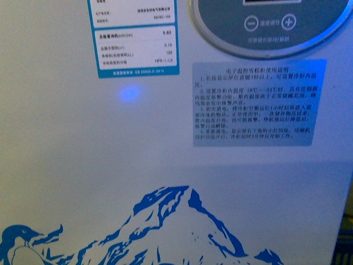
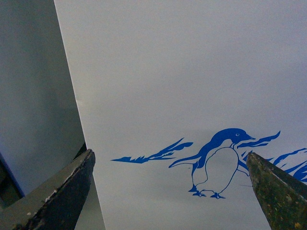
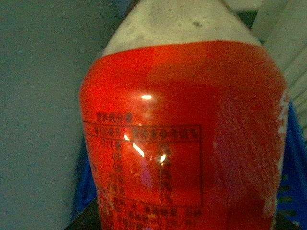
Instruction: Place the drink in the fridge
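While the front view sits right up against the fridge (image 1: 66, 182), you see only its white front wall filling the frame. A round grey control panel (image 1: 270, 22) with minus and plus buttons is at the top right. A spec label (image 1: 138, 52) with a blue border is at the top left, and a pale instruction sticker (image 1: 259, 102) with small print is below the panel. A blue glow spot (image 1: 129, 94) sits just under the spec label. The blue mountain drawing (image 1: 176, 221) runs along the bottom, and the penguin (image 1: 19, 243) is at the bottom left corner.

On the left wrist view, the left gripper (image 2: 169, 154) is spread wide with nothing between its dark, scuffed fingers (image 2: 57, 191). It faces the fridge front at the penguin, apart from the wall. A grey surface shows past the fridge's edge.

On the right wrist view, the drink bottle (image 3: 182, 134) fills almost the whole frame, very close to the camera. It has a red label with a printed table and a pale part above the label. The right gripper's dark fingertips just show at the bottom edge, on both sides of the bottle, holding it. Something blue (image 3: 292, 167) lies behind the bottle, too blurred to name.
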`<state>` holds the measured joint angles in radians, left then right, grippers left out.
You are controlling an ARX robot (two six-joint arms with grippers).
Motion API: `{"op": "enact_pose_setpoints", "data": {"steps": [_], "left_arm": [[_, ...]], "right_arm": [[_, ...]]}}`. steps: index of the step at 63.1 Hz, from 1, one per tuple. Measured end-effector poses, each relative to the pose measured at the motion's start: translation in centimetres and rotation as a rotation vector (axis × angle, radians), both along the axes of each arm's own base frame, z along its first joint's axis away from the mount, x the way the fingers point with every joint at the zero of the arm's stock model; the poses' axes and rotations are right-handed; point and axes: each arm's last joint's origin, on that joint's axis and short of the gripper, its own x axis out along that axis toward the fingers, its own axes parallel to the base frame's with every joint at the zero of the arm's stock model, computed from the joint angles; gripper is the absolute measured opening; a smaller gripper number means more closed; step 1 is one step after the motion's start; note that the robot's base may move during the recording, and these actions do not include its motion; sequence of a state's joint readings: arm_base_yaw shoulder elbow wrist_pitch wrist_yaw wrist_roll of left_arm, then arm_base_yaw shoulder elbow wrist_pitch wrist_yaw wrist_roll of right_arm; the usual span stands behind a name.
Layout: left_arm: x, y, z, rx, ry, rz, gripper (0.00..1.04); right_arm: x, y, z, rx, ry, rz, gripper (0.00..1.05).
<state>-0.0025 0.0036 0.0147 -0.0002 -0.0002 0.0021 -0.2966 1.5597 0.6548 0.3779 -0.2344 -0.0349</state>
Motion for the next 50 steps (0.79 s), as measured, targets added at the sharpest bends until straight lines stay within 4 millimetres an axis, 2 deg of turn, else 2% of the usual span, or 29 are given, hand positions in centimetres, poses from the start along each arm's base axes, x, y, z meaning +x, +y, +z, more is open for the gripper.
{"op": "enact_pose_setpoints", "data": {"steps": [5, 10, 11, 22, 35, 43, 50], "left_arm": [[0.0, 0.0, 0.0, 0.000, 0.000, 0.000, 0.97], [0.0, 0.0, 0.0, 0.000, 0.000, 0.000, 0.97], [0.0, 0.0, 0.0, 0.000, 0.000, 0.000, 0.97], [0.0, 0.0, 0.0, 0.000, 0.000, 0.000, 0.97], [0.0, 0.0, 0.0, 0.000, 0.000, 0.000, 0.97], [0.0, 0.0, 0.0, 0.000, 0.000, 0.000, 0.97], [0.0, 0.0, 0.0, 0.000, 0.000, 0.000, 0.97]], "right_arm": [[-2.6, 1.2, 5.7, -0.025, -0.149, 0.002, 0.37], [-5.4, 2.5, 9.9, -0.041, -0.283, 0.007, 0.37], [-9.2, 3.9, 13.4, -0.074, -0.423, -0.017, 0.37], [-13.0, 5.3, 14.9, -0.101, -0.518, -0.049, 0.37], [-17.5, 7.0, 14.7, -0.116, -0.590, -0.080, 0.37], [-18.7, 7.7, 13.9, -0.114, -0.651, -0.115, 0.37], [-19.0, 7.9, 13.5, -0.112, -0.655, -0.149, 0.37]]}}
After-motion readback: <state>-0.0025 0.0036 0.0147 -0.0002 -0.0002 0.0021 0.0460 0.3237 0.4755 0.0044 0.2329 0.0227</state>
